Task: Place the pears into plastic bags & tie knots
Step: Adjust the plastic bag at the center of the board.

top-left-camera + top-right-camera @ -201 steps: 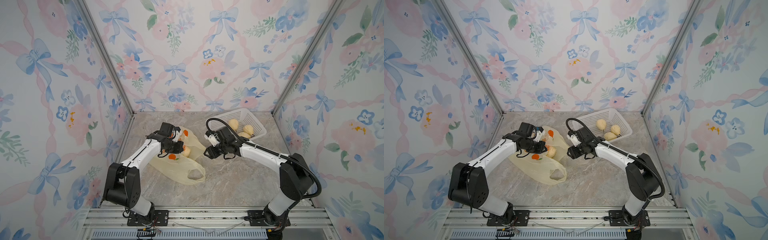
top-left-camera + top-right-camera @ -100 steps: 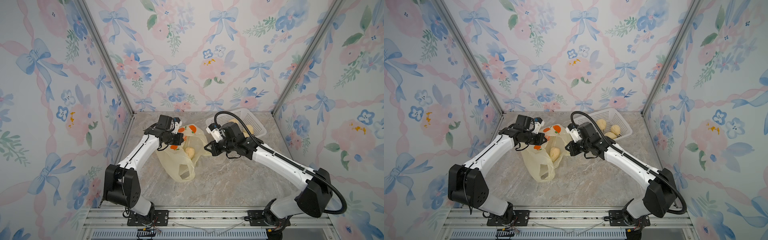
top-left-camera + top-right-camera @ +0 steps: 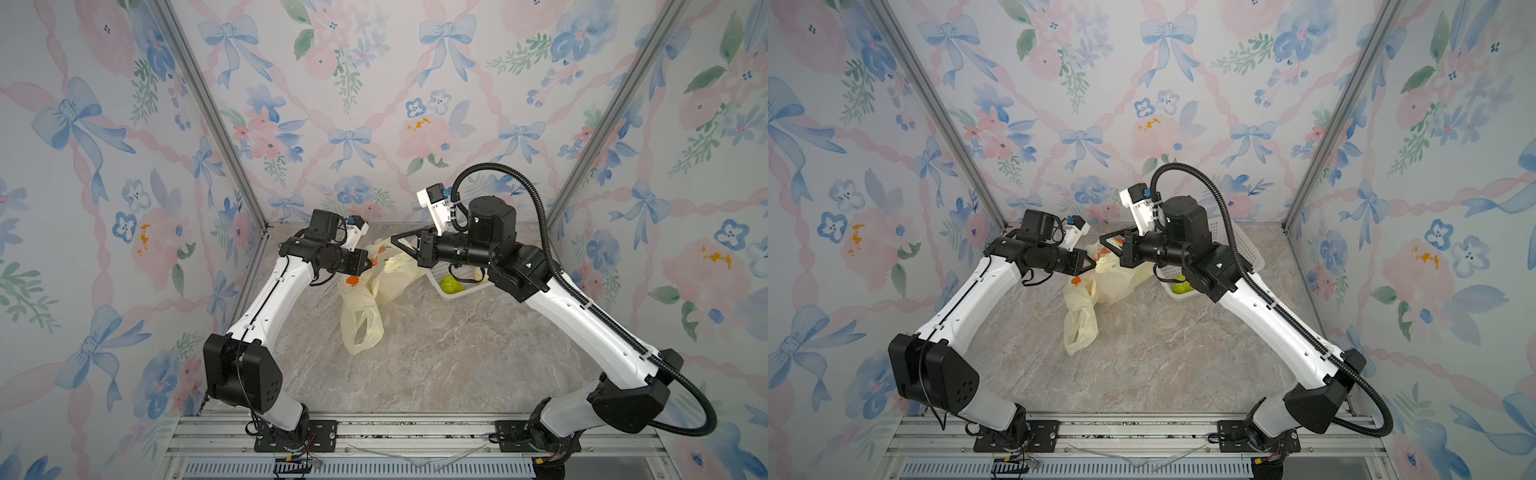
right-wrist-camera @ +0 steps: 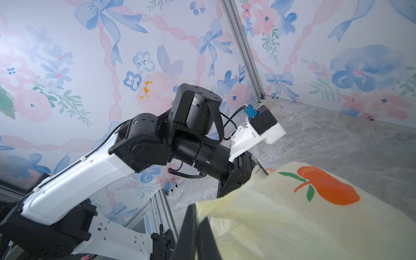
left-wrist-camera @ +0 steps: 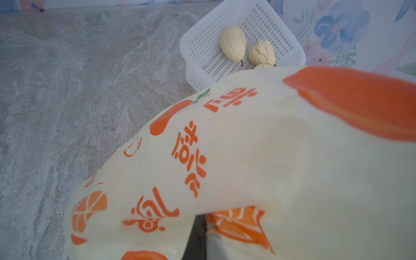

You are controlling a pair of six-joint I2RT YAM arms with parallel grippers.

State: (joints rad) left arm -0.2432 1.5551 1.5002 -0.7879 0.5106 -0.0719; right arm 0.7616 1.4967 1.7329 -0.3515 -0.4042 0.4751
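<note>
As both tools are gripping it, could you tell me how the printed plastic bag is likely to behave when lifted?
Probably floppy: the plastic bag sags in folds between the left tool and the right tool. Likely light, being thin and translucent. Its loose lower end trails on the table, so it may drag or swing.

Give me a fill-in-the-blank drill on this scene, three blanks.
The left gripper and the right gripper are both shut on the plastic ___.
The writing printed on it is ___.
The green pear lies in the white ___.
Missing words: bag; orange; basket.
</note>
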